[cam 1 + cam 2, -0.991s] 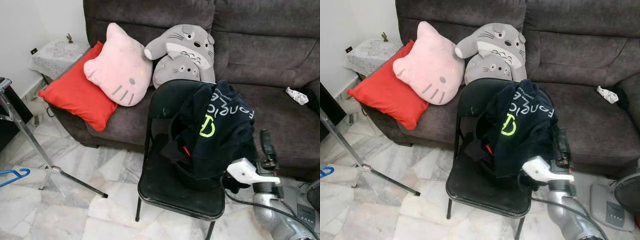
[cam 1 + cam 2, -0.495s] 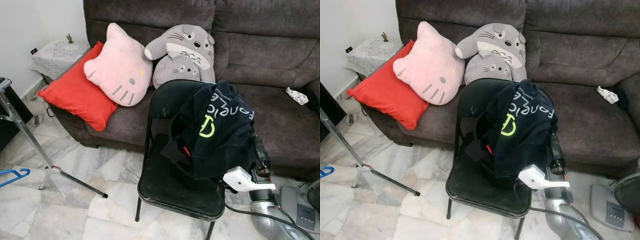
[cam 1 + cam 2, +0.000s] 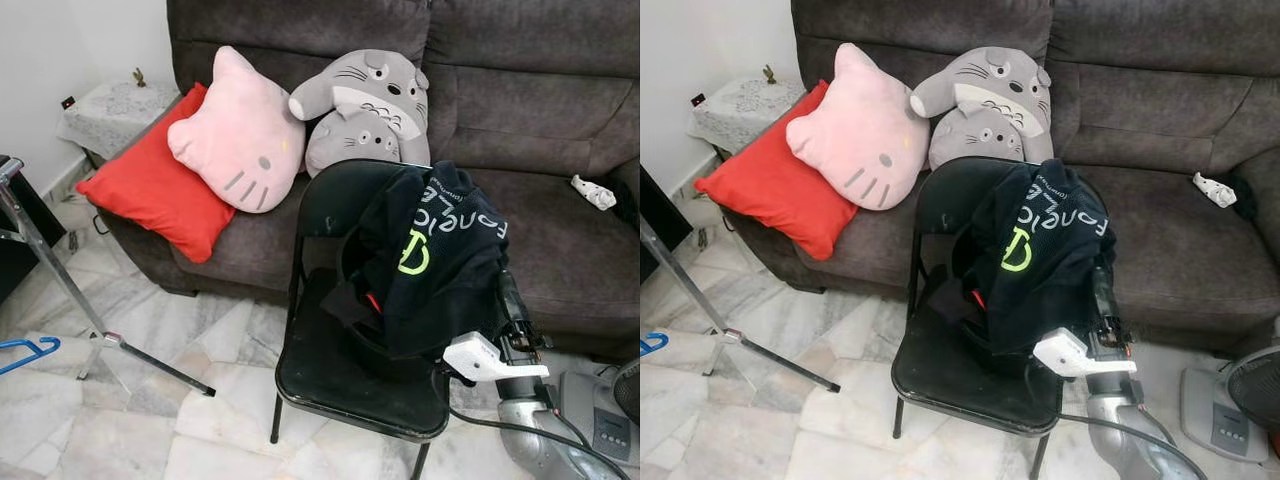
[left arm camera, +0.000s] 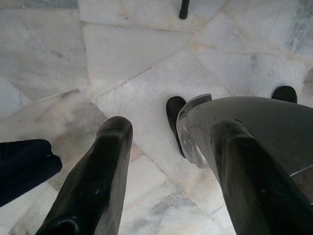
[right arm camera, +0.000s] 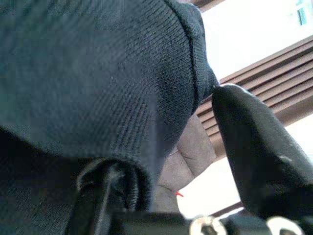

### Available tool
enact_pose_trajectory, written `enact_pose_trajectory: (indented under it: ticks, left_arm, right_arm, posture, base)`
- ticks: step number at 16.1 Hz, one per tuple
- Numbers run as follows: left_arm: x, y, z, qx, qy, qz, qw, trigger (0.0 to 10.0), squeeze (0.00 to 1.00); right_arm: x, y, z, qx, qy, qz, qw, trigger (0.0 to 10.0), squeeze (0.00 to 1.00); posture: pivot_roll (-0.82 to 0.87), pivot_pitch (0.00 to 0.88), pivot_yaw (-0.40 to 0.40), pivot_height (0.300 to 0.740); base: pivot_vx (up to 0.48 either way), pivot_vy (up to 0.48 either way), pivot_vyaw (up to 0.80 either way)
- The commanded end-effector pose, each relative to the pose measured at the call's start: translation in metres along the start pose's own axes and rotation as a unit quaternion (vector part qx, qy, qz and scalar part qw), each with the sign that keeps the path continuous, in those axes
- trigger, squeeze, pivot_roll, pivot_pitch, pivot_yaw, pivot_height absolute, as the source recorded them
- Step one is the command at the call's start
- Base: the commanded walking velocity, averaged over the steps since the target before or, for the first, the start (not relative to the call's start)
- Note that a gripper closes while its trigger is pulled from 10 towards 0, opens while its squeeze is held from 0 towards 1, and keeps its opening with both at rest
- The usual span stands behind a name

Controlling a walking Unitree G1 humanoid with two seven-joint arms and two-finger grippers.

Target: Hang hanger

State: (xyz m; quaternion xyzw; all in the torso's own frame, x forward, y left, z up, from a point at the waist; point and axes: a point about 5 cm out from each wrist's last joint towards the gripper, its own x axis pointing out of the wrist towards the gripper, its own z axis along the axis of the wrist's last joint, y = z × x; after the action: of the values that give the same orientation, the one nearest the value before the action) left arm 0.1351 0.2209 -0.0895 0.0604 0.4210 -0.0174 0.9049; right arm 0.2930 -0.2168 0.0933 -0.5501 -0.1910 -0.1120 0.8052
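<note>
A dark shirt (image 3: 430,260) with lime-green lettering is draped over the back and seat of a black folding chair (image 3: 340,370). My right gripper (image 3: 510,298) is at the shirt's lower right edge, pointing up along it. In the right wrist view its fingers (image 5: 254,142) stand open with the shirt's hem (image 5: 98,73) lying between them. A blue hanger (image 3: 25,352) pokes in at the far left, low over the floor. My left gripper (image 4: 171,129) hangs open over the marble floor.
A metal rack leg (image 3: 60,290) slants across the floor at left. Behind the chair stands a dark sofa (image 3: 560,120) with a red cushion (image 3: 150,190), a pink cat pillow (image 3: 240,135) and grey plush toys (image 3: 365,100). A fan base (image 3: 600,425) sits at lower right.
My right gripper has moved left and slightly down, from beside the shirt to right against its lower edge. The shirt, chair and hanger have stayed put.
</note>
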Motion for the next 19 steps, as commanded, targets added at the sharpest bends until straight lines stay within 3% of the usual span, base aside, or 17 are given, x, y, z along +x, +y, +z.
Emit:
enact_pose_trajectory:
  ticks: [1, 10, 19]
  left_arm:
    - [-0.0048, 0.0026, -0.0131, -0.001, 0.027, 0.005, 1.0, 10.0, 0.0]
    - [-0.0038, 0.0027, -0.0108, 0.0, 0.024, 0.004, 1.0, 10.0, 0.0]
    - [-0.0045, 0.005, -0.0117, -0.002, 0.026, 0.007, 1.0, 10.0, 0.0]
  right_arm:
    - [0.0016, -0.002, -0.001, -0.004, -0.006, 0.003, 1.0, 0.0, 0.0]
    - [0.0043, -0.0023, -0.0003, 0.005, -0.002, 0.003, 1.0, 0.0, 0.0]
    - [0.0114, -0.0106, -0.0039, 0.07, 0.064, -0.031, 0.995, 0.0, 0.0]
  posture:
    - [-0.05, 0.137, 0.008, 0.74]
    - [-0.05, 0.118, 0.008, 0.74]
    - [-0.05, 0.124, 0.006, 0.74]
  base:
    - [0.0, 0.0, 0.0]
    - [0.0, 0.0, 0.0]
    - [0.0, 0.0, 0.0]
